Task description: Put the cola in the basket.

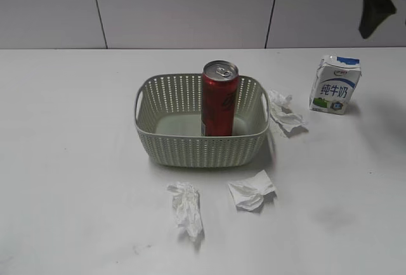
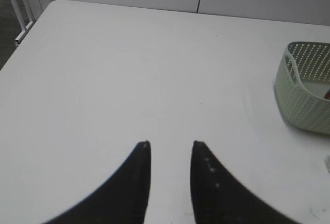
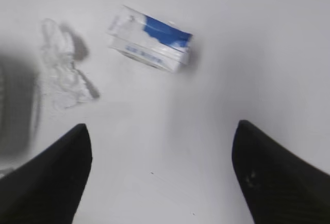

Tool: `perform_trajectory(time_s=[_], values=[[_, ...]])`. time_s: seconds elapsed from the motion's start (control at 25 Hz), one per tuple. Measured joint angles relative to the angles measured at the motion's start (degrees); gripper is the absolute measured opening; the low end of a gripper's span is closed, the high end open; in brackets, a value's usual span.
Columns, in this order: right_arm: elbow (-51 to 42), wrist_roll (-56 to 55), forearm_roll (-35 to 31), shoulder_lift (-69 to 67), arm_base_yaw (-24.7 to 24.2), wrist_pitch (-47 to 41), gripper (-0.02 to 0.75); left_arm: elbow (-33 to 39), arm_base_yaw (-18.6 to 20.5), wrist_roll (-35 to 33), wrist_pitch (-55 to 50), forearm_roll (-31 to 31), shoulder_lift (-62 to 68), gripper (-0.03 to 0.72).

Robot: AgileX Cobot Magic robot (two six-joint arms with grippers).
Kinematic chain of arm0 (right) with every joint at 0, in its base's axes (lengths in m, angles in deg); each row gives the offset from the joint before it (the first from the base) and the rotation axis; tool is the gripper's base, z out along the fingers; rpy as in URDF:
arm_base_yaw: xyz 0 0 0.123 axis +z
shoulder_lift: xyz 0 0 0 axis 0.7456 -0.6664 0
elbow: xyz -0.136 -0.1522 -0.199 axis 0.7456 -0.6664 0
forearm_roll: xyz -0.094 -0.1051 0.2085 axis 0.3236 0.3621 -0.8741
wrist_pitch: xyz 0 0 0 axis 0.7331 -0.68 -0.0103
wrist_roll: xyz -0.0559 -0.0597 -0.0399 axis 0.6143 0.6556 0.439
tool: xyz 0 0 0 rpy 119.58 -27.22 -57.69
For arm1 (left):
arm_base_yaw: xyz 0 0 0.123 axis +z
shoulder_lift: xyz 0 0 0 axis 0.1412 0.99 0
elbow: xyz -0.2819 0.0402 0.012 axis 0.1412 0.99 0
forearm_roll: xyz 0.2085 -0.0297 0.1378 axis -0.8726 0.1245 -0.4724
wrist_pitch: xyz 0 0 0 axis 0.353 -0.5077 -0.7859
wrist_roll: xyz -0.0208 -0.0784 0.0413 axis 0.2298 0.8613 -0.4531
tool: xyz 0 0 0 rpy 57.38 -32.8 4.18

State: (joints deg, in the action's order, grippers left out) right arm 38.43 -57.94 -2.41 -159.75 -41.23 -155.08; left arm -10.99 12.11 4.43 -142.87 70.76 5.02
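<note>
One cola (image 1: 219,101), one basket (image 1: 190,149), three tissues (image 1: 187,207).

Readable text: only the carton's label

At the upper right of the exterior view, the milk carton (image 1: 336,85) carries three large blue Chinese characters on its white front, reading 纯牛奶, with a small logo above them that is too small to make out. The cola (image 1: 219,99), standing in the middle of the frame, has dark lettering down its red side, but it cannot be read. In the right wrist view the carton (image 3: 150,39) is blurred, its print illegible.
</note>
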Motion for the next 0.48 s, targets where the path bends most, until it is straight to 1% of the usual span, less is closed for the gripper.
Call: perform_trajectory(time_s=[0.12,0.2,0.4,0.48], values=[[-3.51,-0.18,0.13,1.39,-3.97,-0.06,0.635,0.0,0.0,0.0,0.0,0.0,0.0,0.211],[-7.1,-0.29,0.24,2.88,-5.61,-0.06,0.629,0.0,0.0,0.0,0.0,0.0,0.0,0.212],[-19.14,-0.41,0.4,10.76,-6.45,0.2,0.612,0.0,0.0,0.0,0.0,0.0,0.0,0.211],[-25.11,-0.81,0.34,14.9,-6.45,1.59,0.603,0.0,0.0,0.0,0.0,0.0,0.0,0.21]])
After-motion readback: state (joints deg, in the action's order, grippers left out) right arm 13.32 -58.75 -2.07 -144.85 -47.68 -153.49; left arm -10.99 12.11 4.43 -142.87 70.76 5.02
